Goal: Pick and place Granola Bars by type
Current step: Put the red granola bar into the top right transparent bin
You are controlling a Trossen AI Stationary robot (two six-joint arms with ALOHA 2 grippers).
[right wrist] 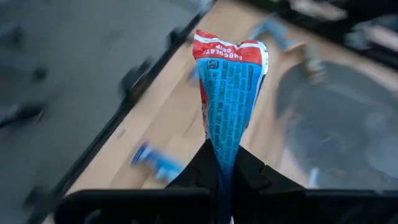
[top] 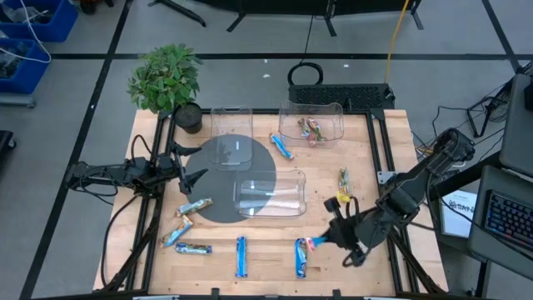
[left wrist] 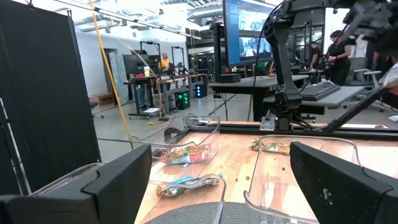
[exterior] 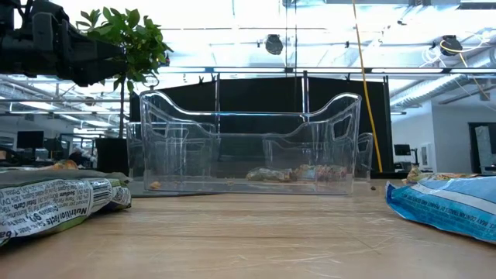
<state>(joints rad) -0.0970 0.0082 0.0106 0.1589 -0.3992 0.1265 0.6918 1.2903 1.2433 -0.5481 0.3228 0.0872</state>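
Several granola bars lie on the wooden table: blue ones [top: 241,256] [top: 301,260] [top: 281,147] and tan-gold ones [top: 194,207] toward the left. Multicolour bars [top: 312,131] lie in the far right clear bin [top: 333,112]. My right gripper [top: 326,240] is near the front right, shut on a blue bar with a red end [right wrist: 227,93]. My left gripper [top: 190,171] hangs open and empty over the left edge of the dark round mat [top: 218,212]; its fingers stand wide apart in the left wrist view [left wrist: 230,186]. My right gripper pinches the blue bar by one narrowed end [right wrist: 222,158] between its two fingers [right wrist: 249,171]. The bar sticks out ahead of the fingertips, along them, with its red-edged end [right wrist: 229,46] free. It points toward the table's left and is clear of the table.
Two more clear bins stand on the table, one at the far middle [top: 231,132] and one on the mat [top: 271,193]. A potted plant [top: 166,79] stands at the far left corner. Bars [exterior: 46,198] [exterior: 449,205] lie close to the low camera.
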